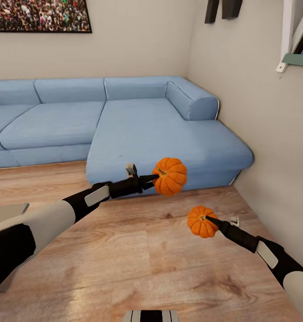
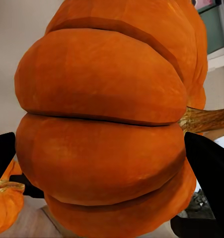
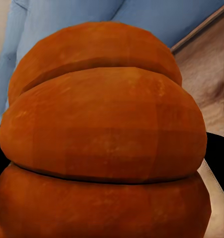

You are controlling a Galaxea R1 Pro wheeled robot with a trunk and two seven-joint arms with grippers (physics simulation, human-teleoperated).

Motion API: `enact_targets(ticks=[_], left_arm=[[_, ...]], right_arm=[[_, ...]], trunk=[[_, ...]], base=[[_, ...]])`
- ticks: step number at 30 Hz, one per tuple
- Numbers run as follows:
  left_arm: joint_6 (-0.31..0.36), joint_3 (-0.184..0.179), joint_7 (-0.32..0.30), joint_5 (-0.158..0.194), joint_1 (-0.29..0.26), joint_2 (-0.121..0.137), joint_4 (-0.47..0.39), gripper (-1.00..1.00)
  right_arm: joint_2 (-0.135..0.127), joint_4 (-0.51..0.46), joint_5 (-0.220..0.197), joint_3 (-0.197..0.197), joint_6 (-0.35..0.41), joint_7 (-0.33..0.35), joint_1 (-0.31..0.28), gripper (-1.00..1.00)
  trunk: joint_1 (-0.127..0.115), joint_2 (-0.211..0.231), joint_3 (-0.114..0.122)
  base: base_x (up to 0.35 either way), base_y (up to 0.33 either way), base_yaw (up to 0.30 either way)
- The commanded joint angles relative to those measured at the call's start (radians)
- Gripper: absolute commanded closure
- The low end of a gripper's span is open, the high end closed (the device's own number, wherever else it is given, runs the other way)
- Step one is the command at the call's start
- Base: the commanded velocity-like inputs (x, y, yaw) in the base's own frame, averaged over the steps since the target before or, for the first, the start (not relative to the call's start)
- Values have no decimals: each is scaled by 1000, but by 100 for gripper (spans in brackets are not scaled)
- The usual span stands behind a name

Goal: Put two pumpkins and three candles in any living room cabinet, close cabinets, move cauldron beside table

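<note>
I hold one bright-orange ribbed pumpkin (image 1: 170,176) in my left gripper (image 1: 156,177), lifted above the wood floor in front of the sofa. That same pumpkin (image 2: 104,124) looms close in the left wrist view, with black fingers (image 2: 208,173) on either side of it. My right gripper (image 1: 210,220) is shut on the second pumpkin (image 1: 201,221), lower and to the right. Seen from the right wrist, this second pumpkin (image 3: 104,144) is very near. The other pumpkin (image 2: 5,203) peeks in at the edge of the left wrist view. Candles, cabinet, cauldron and table are out of view.
A large blue corner sofa (image 1: 124,120) runs along the back wall and juts toward me. A beige wall (image 1: 267,134) closes the right side. Wood floor (image 1: 138,259) spreads below both arms. A grey surface corner (image 1: 6,212) shows at the far left.
</note>
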Motion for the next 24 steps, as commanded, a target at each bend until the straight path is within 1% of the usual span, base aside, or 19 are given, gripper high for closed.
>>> enact_targets(ticks=[1,5,7,8,9,10,11,13,15,18,19,21,24], left_arm=[[-2,0,1,-2,0,0,0,100],[-2,-1,7,-3,0,-2,2,100],[-2,-1,8,-4,0,-7,35,100],[-1,-1,9,-4,0,-14,53,100],[-1,-1,8,-5,0,-33,80,100],[-1,-2,7,-5,0,-46,94,100],[-1,-2,7,-5,0,-58,108,100],[0,-3,4,-5,0,-64,117,100],[0,-3,2,-5,0,-63,120,100],[0,-5,8,-6,0,-68,123,100],[0,-7,15,-7,0,-74,125,100],[1,-10,57,-8,0,-100,142,100],[8,-11,77,-8,-1,-110,145,100]], right_arm=[[0,0,0,-1,0,-1,0,100],[-1,4,-2,-1,0,-5,0,100],[-4,5,-2,-1,4,-5,0,100],[-7,5,-1,-1,5,-4,1,100],[-16,6,0,-1,5,-3,2,100],[-27,6,1,-1,6,-3,3,100],[-47,8,0,-1,6,-1,4,100],[-72,9,-4,0,7,1,4,100],[-81,16,-6,1,8,2,5,100],[-85,54,-5,1,8,2,9,100],[-85,69,-2,1,7,2,10,100],[-83,95,3,2,6,2,12,100],[-83,101,5,3,6,2,12,100]], trunk=[[0,0,5],[-2,1,25],[-3,2,35],[-3,2,40],[-4,2,45],[-4,2,50],[-5,3,56],[-6,3,66],[-7,4,76],[-8,4,91],[-8,5,96],[-9,5,106],[-11,6,121]], base=[[0,0,-214],[0,0,-214],[0,0,-214],[0,0,-214],[0,0,-214],[0,0,-214],[0,0,-214],[0,0,-214],[0,0,-214],[0,0,-214],[0,0,-214],[0,0,-214],[0,0,-214]])
